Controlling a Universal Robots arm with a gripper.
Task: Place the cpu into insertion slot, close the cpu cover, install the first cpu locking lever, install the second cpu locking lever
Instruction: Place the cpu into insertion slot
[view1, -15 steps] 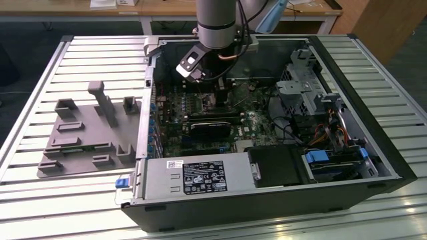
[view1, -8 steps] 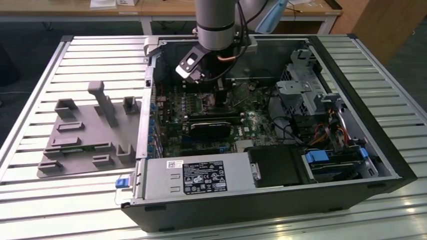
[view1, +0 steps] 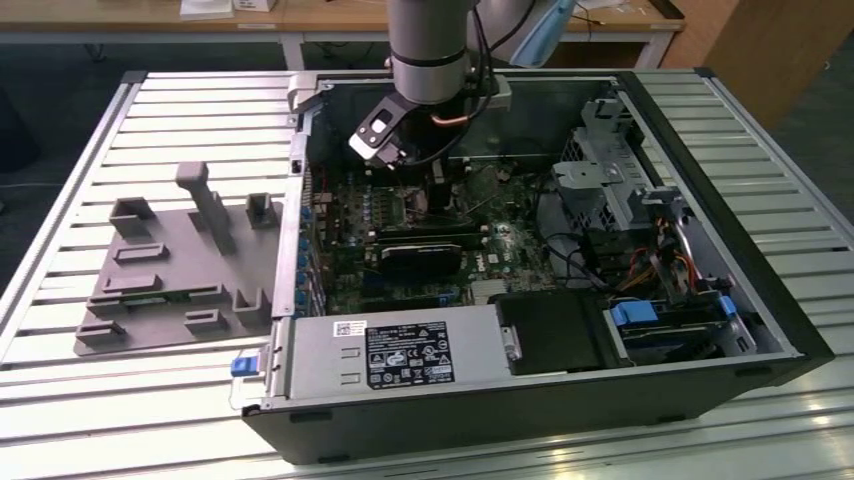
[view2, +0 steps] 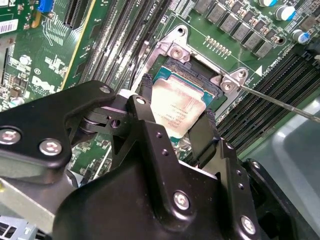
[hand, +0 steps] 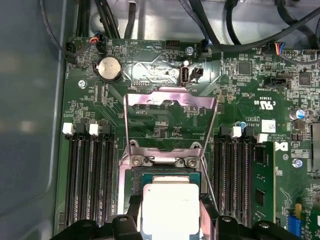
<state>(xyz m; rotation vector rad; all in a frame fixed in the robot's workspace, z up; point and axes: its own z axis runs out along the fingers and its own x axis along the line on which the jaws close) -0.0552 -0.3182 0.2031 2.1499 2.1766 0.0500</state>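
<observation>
One small flat square cpu (view2: 176, 114), matte silvery-grey metal top on a green board, is pinched at two opposite edges by the black gripper's (view2: 178, 100) two fingers (view2: 202, 134). It sits at the one square, dark, metal-rimmed insertion slot (view2: 192, 69); seated or not, cannot tell. One thin silvery windowed cpu cover (hand: 170, 97) stands swung open. Two round silver screws (hand: 191, 162) sit on the rim.

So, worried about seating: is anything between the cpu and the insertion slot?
Nothing visible is. The tool holds the cpu right over the insertion slot, and the cpu cover is swung open, clear of it.
</observation>
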